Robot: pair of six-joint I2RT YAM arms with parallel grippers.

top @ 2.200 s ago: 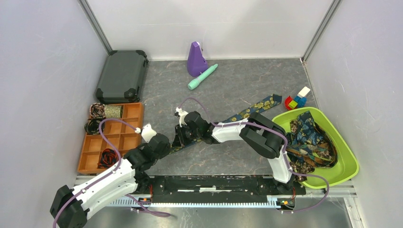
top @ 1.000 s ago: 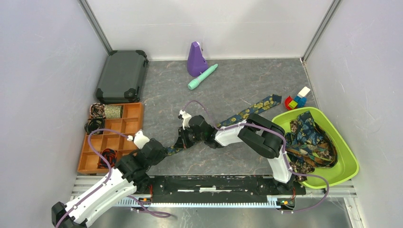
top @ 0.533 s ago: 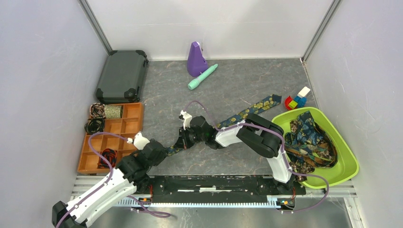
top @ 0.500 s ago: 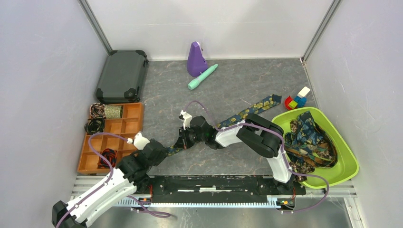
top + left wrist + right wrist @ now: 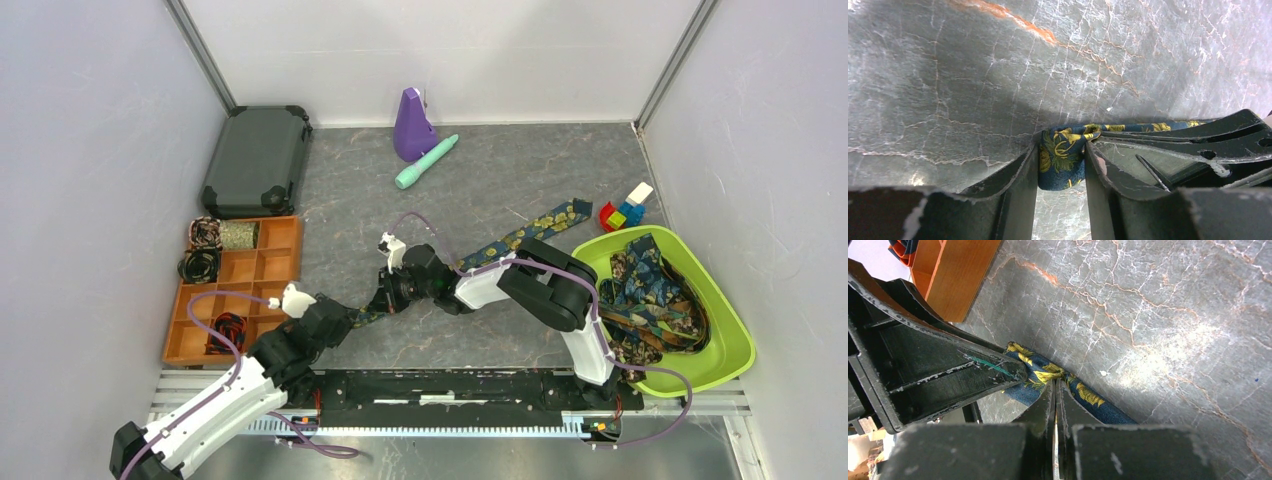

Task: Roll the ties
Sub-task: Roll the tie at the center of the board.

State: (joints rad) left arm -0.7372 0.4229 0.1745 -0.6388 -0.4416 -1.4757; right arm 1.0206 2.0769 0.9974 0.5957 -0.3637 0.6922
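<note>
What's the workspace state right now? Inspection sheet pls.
Surface: grey marbled tabletop.
Job's things: navy floral tie lying diagonally on it; more ties heaped in green bin; rolled ties in orange tray.
Clutter: black case, purple cone, teal cylinder, toy blocks.
Grippers: left gripper closing on the tie's folded end; right gripper shut, tips on the same tie.
Cables: purple cable on each arm; left one loops over the tray.
Surroundings: pale walls, metal rail at near edge.
</note>
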